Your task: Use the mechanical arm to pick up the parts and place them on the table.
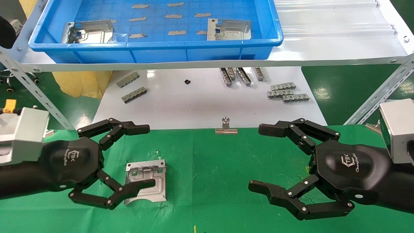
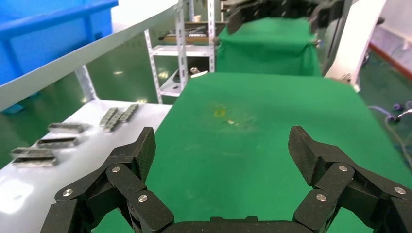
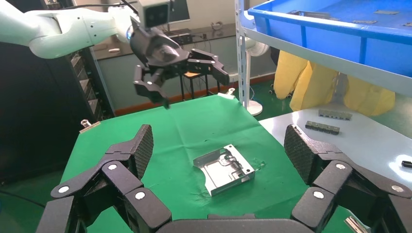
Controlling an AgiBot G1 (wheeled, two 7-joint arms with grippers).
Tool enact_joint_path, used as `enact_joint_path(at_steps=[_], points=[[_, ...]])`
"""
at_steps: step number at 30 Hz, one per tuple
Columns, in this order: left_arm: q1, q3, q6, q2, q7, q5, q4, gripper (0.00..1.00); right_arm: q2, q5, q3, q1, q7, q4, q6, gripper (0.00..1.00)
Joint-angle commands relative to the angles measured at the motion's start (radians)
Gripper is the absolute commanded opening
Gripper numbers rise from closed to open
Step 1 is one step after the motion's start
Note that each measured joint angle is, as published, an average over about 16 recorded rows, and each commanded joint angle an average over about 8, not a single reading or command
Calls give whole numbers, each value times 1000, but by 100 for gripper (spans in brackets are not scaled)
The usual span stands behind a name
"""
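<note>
Head view: left tool (image 1: 121,163) spread wide, gripping nothing, hovered over green worktop (image 1: 207,194), with one part (image 1: 147,181) flat just under its lower finger. Right tool (image 1: 284,161) likewise splayed, well apart. Beyond, blue tray (image 1: 155,43) held two more parts.

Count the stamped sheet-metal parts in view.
3: two in the blue tray, at its left and right; one on the green table under the left gripper.

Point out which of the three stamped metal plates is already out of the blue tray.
The plate lying flat on the green cloth table, under the open left gripper. The other two plates sit inside the blue tray on the shelf.
</note>
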Motion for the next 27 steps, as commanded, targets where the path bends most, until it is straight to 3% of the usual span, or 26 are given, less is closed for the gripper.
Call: enact_joint_path(at_steps=[1,14,27], points=[[19,-17,-3,-9,-29,-10,-36,100,0,0,0,0,0,0,0,100],[130,-118,-24,-65,-202,-74,-257,100,0,0,0,0,0,0,0,100],[142,-128,-27,-71,-213,-82,-278,100,0,0,0,0,0,0,0,100]])
